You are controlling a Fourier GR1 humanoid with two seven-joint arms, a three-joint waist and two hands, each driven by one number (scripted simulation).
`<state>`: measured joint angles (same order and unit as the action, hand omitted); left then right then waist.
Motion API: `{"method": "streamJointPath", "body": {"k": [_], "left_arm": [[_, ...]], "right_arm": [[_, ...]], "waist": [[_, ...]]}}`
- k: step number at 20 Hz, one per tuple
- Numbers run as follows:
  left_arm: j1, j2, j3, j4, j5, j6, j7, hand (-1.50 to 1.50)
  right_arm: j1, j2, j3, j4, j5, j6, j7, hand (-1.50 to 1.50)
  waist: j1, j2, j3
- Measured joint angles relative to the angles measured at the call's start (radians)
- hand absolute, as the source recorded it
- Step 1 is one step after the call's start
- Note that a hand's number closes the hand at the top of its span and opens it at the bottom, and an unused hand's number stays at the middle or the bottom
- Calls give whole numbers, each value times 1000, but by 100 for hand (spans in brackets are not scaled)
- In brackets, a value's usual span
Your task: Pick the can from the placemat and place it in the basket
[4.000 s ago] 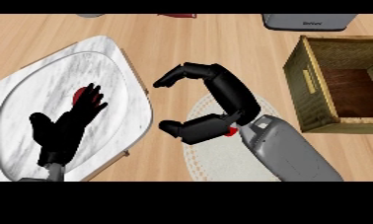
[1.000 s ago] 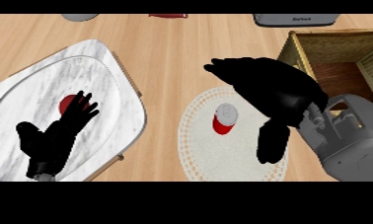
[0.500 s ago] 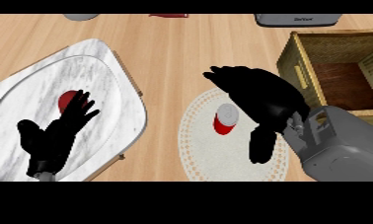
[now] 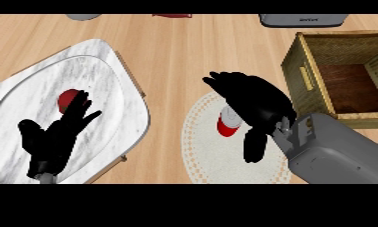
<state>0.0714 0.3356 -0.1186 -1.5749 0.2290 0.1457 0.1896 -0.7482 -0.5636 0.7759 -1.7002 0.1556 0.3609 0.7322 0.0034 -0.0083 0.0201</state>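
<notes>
Light wooden counter, seen from steeply above. At its right edge, one square woven basket, open side up. Just beside it, toward the middle, one round white placemat carrying one red-and-silver can, upright near the mat's centre. Over the can, the right hand, open, fingers reaching past it, thumb hanging beside it; contact not discernible. At the left edge, one white marble tray bearing one small red item. Left hand open, resting over the tray's near end.
</notes>
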Motion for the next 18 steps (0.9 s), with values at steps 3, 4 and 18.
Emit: {"method": "streamJointPath", "body": {"k": [3, 4, 18], "left_arm": [[0, -1, 3, -1, 6, -6, 6, 0], [2, -3, 3, 1, 4, -4, 2, 0], [2, -4, 11, 0, 1, -10, 7, 0]], "right_arm": [[11, 16, 12, 19, 29, -4, -11, -150], [15, 18, 19, 24, 38, -1, -13, -150], [65, 76, 68, 140, 136, 3, -53, -150]], "waist": [[0, -1, 0], [-1, -1, 0], [0, -2, 0]]}}
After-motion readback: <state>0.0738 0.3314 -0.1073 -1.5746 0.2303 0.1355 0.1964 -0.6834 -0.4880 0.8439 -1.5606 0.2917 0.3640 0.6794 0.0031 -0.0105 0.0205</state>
